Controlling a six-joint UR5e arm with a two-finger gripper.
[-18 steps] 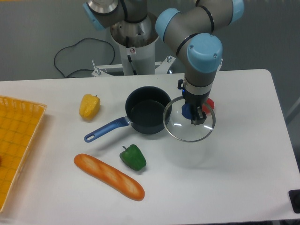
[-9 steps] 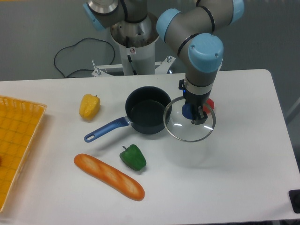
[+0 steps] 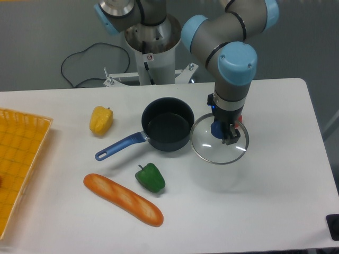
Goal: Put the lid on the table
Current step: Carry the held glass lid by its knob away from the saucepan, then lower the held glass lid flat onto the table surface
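**Lid held level beside the saucepan, above the white table**

Nearest the camera, well to the left of the jaws and below them in the view, a long orange bread loaf lay on the table, with a green bell pepper just beyond its middle. At the far left edge, well apart from the jaws, sat a yellow-orange mesh tray.

Farther back, the gripper pointed straight down, its jaws pinching what looked like a blue knob at the centre of the lid. The lid, clear glass with a thin silver rim, spread out level around the jaws. A faint shadow lay on the white surface below and slightly toward the camera, and the lid hung well above the table, its rim clear of the surface.

Just left of the jaws stood the dark blue saucepan, uncovered, its rim close to the lid's left edge; its blue handle ran down and to the left. Well left of that lay a yellow bell pepper. Directly behind the jaws a small red object showed, mostly hidden by the gripper. Farthest back rose the arm's grey base column.
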